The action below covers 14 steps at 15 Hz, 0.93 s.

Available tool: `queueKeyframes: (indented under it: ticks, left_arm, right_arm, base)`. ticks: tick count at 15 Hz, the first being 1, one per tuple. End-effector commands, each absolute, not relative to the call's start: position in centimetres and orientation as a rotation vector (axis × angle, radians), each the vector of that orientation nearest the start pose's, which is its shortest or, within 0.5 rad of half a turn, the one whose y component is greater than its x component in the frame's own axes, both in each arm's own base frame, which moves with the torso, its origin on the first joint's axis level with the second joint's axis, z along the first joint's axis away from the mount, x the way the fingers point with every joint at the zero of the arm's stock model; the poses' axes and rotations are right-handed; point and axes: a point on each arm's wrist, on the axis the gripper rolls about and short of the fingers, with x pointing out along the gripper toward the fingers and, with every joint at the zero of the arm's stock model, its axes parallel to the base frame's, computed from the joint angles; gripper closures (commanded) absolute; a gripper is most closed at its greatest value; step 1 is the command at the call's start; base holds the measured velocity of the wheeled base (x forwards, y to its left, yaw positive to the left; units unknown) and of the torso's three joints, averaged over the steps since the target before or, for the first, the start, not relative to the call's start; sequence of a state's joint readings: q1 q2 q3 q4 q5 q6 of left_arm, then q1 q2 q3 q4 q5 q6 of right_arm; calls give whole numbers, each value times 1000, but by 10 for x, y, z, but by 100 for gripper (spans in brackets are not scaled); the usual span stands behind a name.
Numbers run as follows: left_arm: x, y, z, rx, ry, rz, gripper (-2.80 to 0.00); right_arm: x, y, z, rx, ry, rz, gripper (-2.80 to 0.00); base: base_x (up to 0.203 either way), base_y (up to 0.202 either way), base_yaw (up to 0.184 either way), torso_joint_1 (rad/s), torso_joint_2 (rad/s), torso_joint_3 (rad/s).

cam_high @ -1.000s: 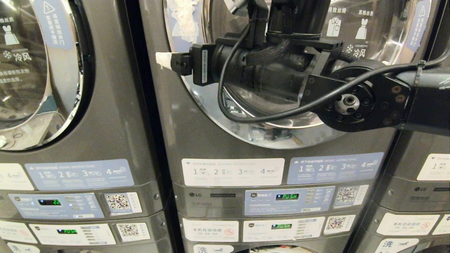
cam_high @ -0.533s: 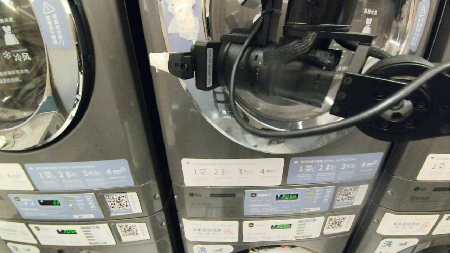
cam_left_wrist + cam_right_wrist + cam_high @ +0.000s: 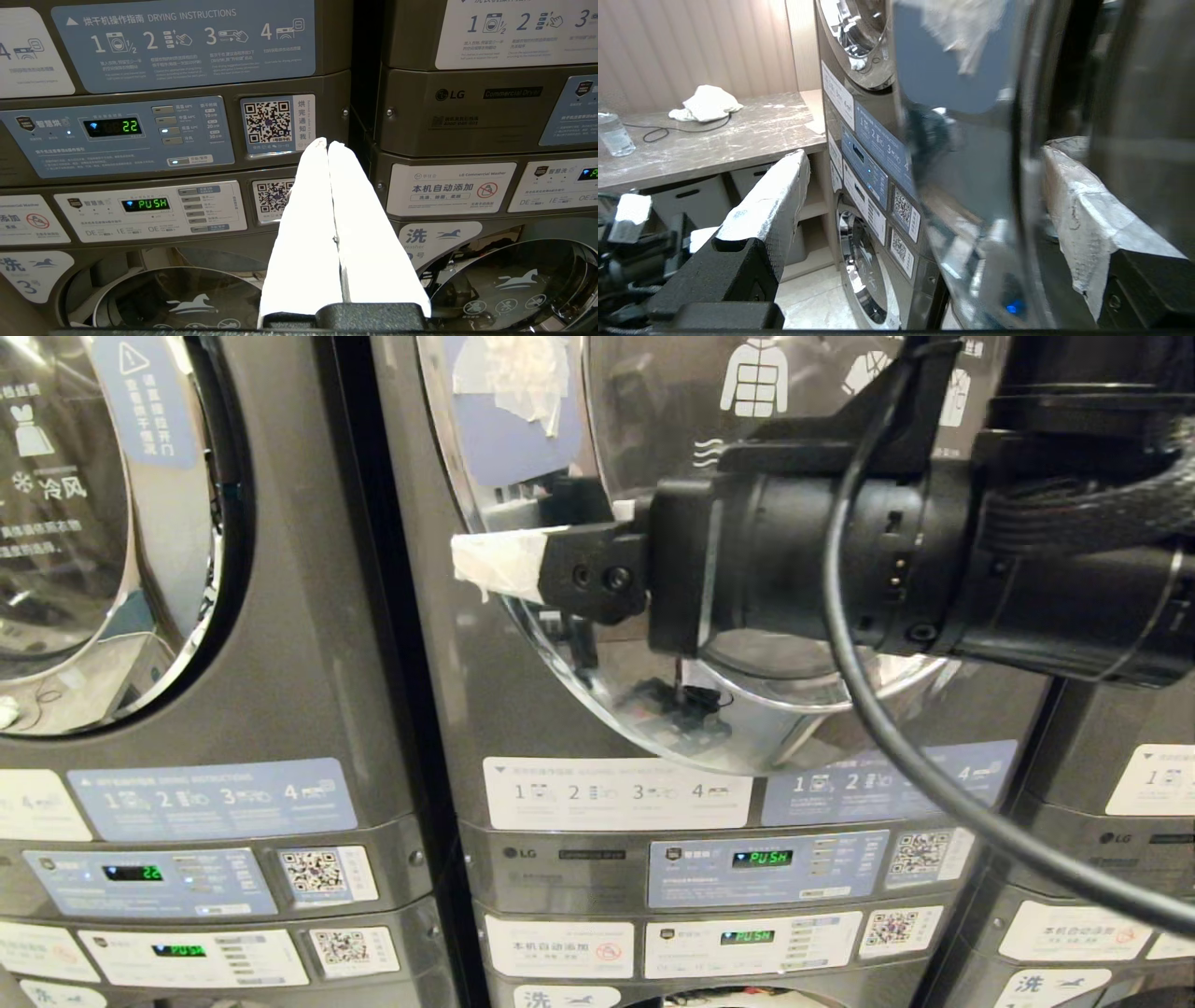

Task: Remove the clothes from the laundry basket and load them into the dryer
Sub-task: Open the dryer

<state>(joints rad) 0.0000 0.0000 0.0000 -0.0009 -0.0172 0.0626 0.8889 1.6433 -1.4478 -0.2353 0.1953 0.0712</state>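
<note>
**Inspector:** While the dryer door (image 3: 653,476) stands only partly swung out from the middle machine, I record no clothes and no laundry basket in any view. The task's load is out of sight, and the drum mouth behind the door is not clear to enter.

**Operator:** So the step in hand is the door, not the clothes?

**Inspector:** In my judgement, yes. The right tool (image 3: 920,158) has its jaws wide apart and straddles the door's free edge. One taped finger (image 3: 495,565) is on the outer side. The other (image 3: 1069,186) is behind the rim, on the drum side. It clamps nothing.

**Operator:** How should it proceed?

**Inspector:** Draw with the inner finger against the back of the rim and follow the door's arc about its hinge, not a straight line. A straight pull would probably let the rim slide off the taped pad. Keep the wrist level so the edge stays between the fingers, and carry the door fully aside before withdrawing.

**Operator:** And the other arm?

**Inspector:** The left tool (image 3: 327,144) is parked low, its fingers pressed together and empty, pointing at the control panel (image 3: 117,135) of the neighbouring machine. A white cloth (image 3: 705,102) lies on the desk (image 3: 738,135) well aside. I cannot tell whether it belongs to the load.
</note>
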Motion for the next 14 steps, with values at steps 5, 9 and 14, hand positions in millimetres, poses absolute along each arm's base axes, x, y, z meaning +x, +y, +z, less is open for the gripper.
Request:
queueKeyframes:
  ticks: [5, 9, 14]
  left_arm:
    - [-23, 0, 76, 63, 1, -17, 0]
    - [-23, 0, 76, 63, -1, -17, 0]
    - [-23, 0, 76, 63, -1, -17, 0]
  right_arm:
    - [141, 181, 370, 115, -107, 1101, -280]
    - [107, 139, 370, 119, -113, 1079, -280]
    - [68, 80, 354, 120, -10, 830, -280]
  base:
    - [0, 0, 0, 0, 0, 0]
    - [0, 0, 0, 0, 0, 0]
    - [0, 0, 0, 0, 0, 0]
